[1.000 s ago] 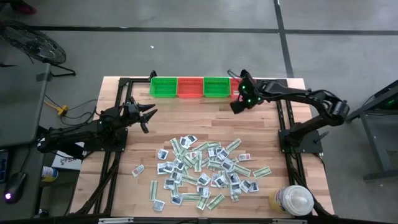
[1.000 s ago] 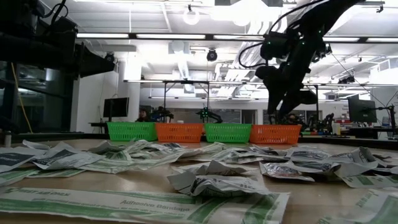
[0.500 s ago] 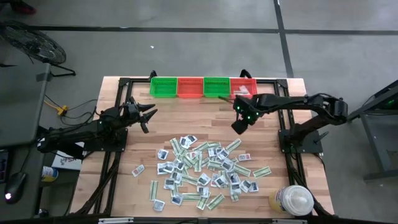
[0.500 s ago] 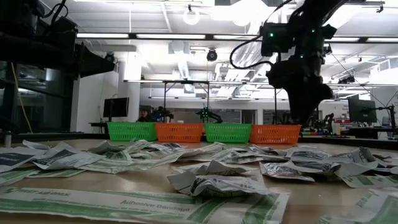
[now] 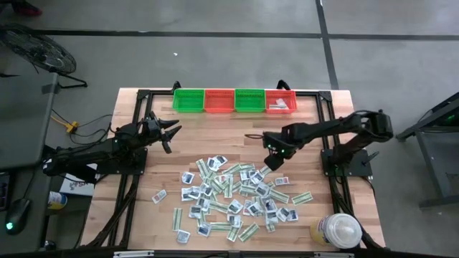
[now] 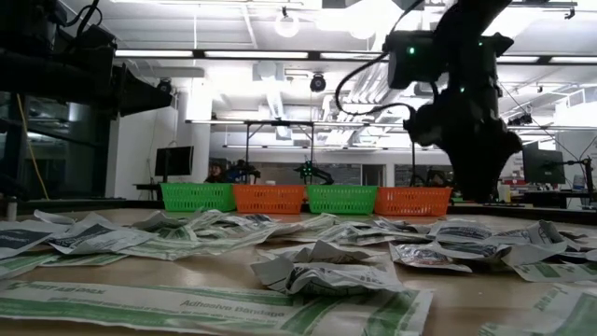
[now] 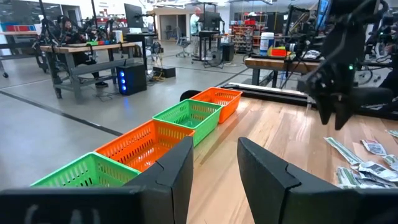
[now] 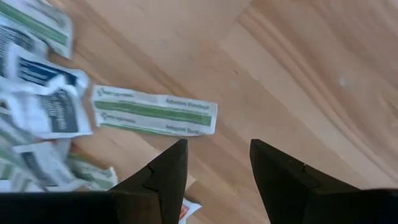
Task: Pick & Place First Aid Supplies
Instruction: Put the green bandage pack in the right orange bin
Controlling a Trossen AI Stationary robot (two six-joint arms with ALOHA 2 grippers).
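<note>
Packets of first aid supplies (image 5: 233,197) lie in a big messy pile on the counter (image 5: 215,136), well apart from the row of four baskets at its far edge. One white packet (image 5: 280,105) now rests inside the red basket (image 5: 280,101) at the end of that row, the end nearest the right arm.

The right gripper (image 5: 273,159) was over that red basket a moment ago. Now it has swung away from it and hangs over the far edge of the pile. Its jaws are spread, and nothing is between them. In the right wrist view, a long pale-green strip (image 8: 155,118) lies flat on the wood just beyond the jaws, with grey square packets (image 8: 46,99) beside it.

My guess is that one drop is done and the arm has come back for the next packet, maybe that green strip. Nearly all the pile is left, so the job looks far from over.

The left gripper (image 5: 167,132) has not moved. It waits above bare wood, between the pile and the green basket (image 5: 188,100) at the other end of the row, with its jaws spread and empty.
</note>
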